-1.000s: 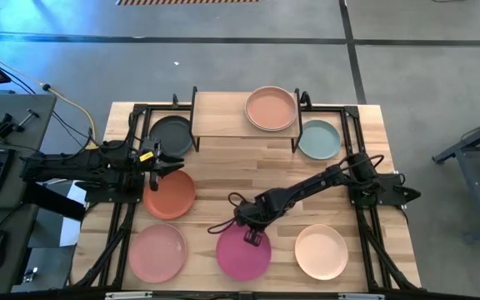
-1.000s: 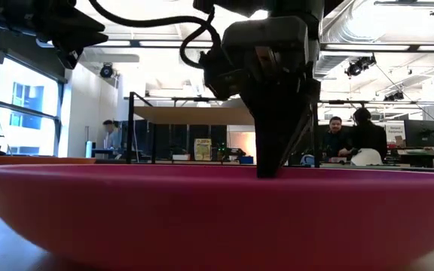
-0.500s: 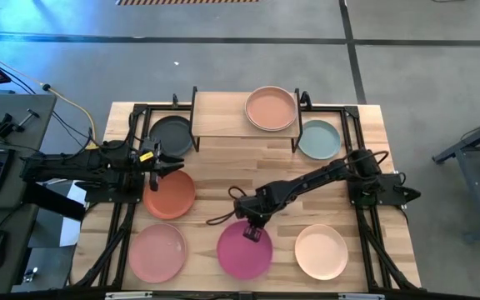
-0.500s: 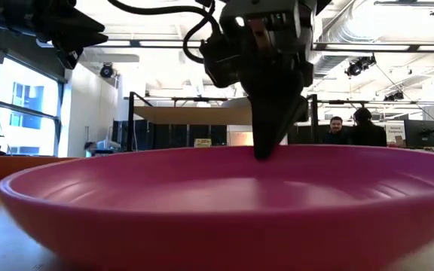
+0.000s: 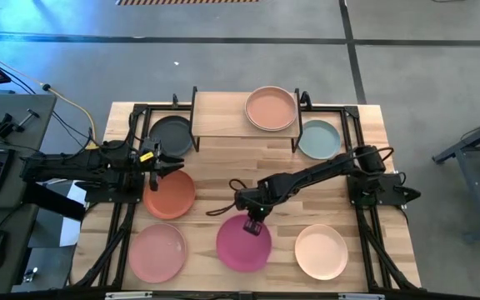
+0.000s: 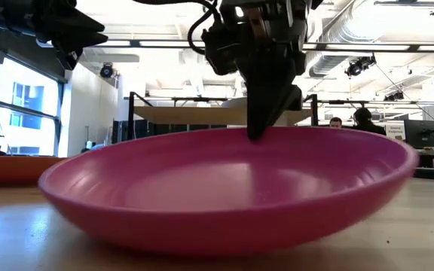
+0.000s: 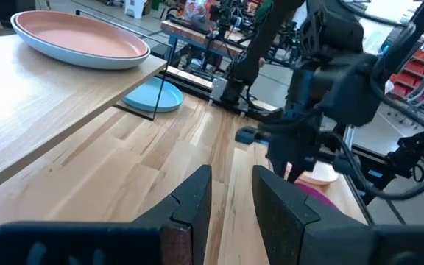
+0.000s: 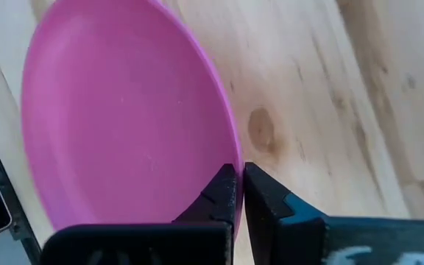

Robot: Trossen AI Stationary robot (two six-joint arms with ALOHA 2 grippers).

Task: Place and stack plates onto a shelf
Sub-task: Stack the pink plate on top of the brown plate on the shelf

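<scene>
The magenta plate [image 5: 244, 244] lies near the table's front middle, tilted, with my right gripper [image 5: 255, 224] shut on its far rim. The low view shows the plate [image 6: 224, 188] close up below that gripper [image 6: 256, 132]. The shelf [image 5: 219, 117] stands at the table's far edge on thin black legs and bears a tan plate [image 5: 271, 108]. My left gripper [image 5: 173, 161] waits open at the left, above the far edge of a terracotta plate [image 5: 170, 195]. Its fingers [image 7: 197, 199] show a gap between them. My right gripper pinches the magenta plate's far rim [image 8: 230, 151] with one finger inside the bowl and one outside. The fingers come steeply from above, slanting from the far right. The far rim is raised; the plate's underside [image 6: 217, 242] still rests on the table.
A dark grey plate [image 5: 171, 135] lies left of the shelf and a pale teal plate [image 5: 318, 139] right of it. A pink plate [image 5: 157, 252] and a cream plate [image 5: 321, 251] flank the magenta one at the front. Black frame rails run along both table sides.
My right gripper has risen and drawn back toward the table's far edge, still shut on the magenta plate's rim. The plate has tipped: its far rim has come up while its underside stays on the table, and it has slid a little toward the far edge.
</scene>
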